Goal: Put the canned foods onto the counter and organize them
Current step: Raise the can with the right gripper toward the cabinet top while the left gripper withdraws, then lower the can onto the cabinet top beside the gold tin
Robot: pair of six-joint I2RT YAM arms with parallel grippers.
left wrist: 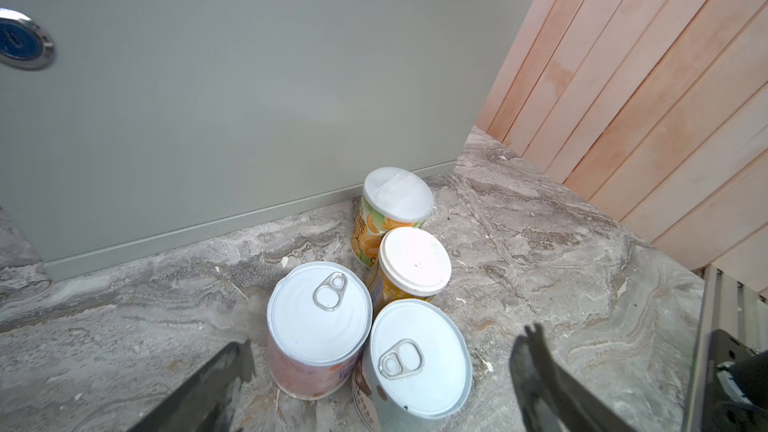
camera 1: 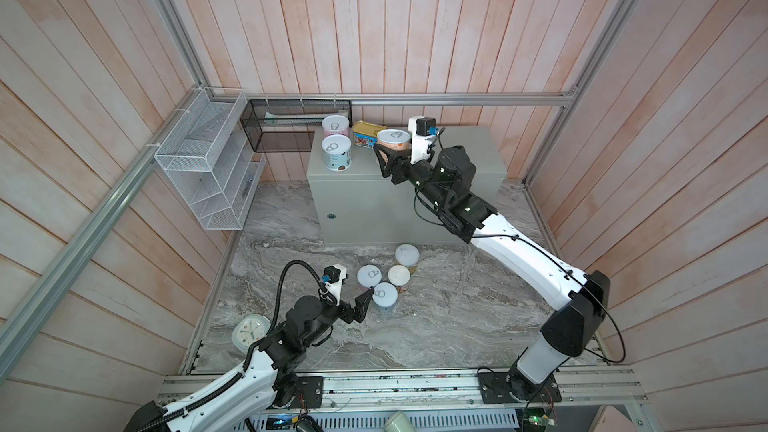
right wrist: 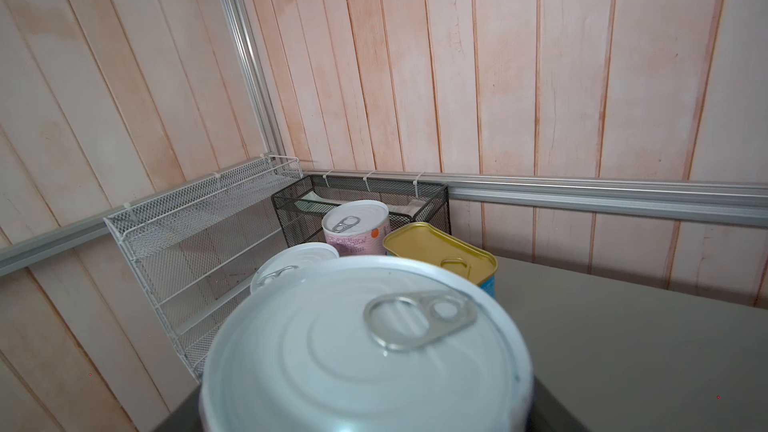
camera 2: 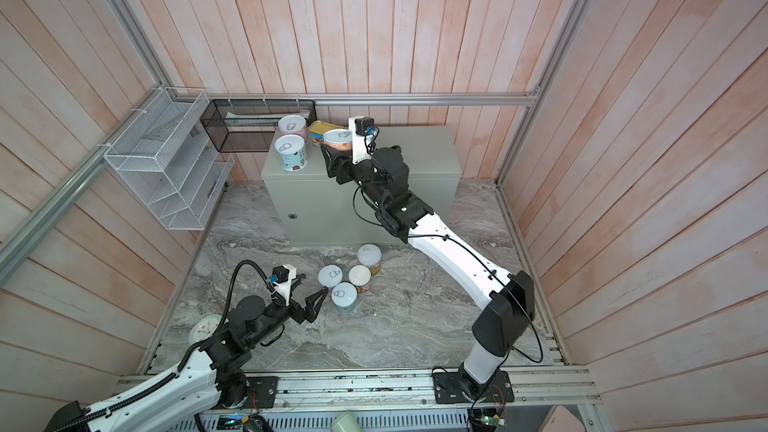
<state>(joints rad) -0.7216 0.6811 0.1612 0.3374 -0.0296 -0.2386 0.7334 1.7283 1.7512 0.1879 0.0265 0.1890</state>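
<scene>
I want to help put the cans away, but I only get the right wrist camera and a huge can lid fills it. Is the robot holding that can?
Observer: Yes, the right gripper is shut on the sides of that peach pull-tab can, up at the counter top.
Operator: Any cans left on the floor?
Observer: Four, clustered on the marble floor before the counter: two pull-tab cans, two white-lidded orange cans.
Operator: What's the other arm doing?
Observer: The left gripper is open beside one of those pull-tab cans, gripping nothing.
</scene>
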